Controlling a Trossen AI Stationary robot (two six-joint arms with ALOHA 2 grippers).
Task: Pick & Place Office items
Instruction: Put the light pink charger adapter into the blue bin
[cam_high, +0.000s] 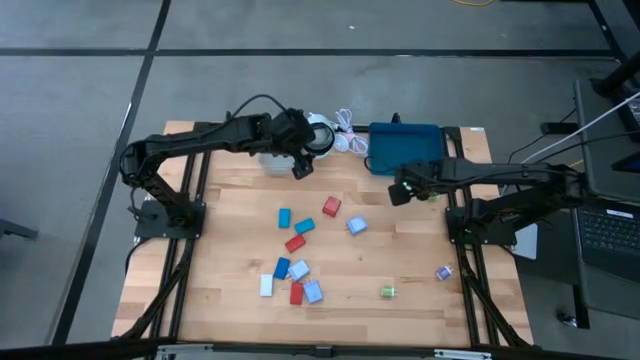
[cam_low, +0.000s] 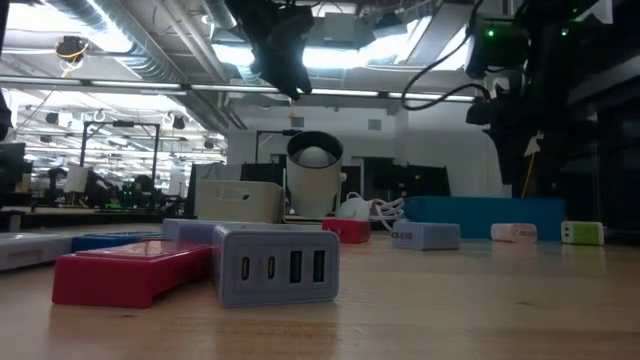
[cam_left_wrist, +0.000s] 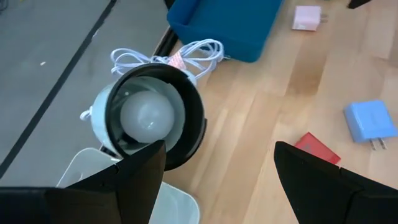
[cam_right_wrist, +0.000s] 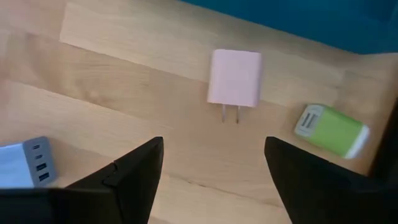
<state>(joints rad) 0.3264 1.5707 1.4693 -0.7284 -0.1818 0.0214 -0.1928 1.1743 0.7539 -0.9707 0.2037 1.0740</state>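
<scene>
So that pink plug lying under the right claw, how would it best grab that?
Probably from straight above, fingers closing across the two flat sides of the pink plug. It lies flat on the table, its prongs pointing away from the blue tray, so the body is the wide, even part to pinch. The right gripper hangs open above it. The green plug lies close beside it.

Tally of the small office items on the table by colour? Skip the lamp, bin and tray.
red blocks: 3
blue blocks: 3
light-blue blocks: 3
white block: 1
green pieces: 2
purple piece: 1
pink charger: 1
Total: 14
</scene>
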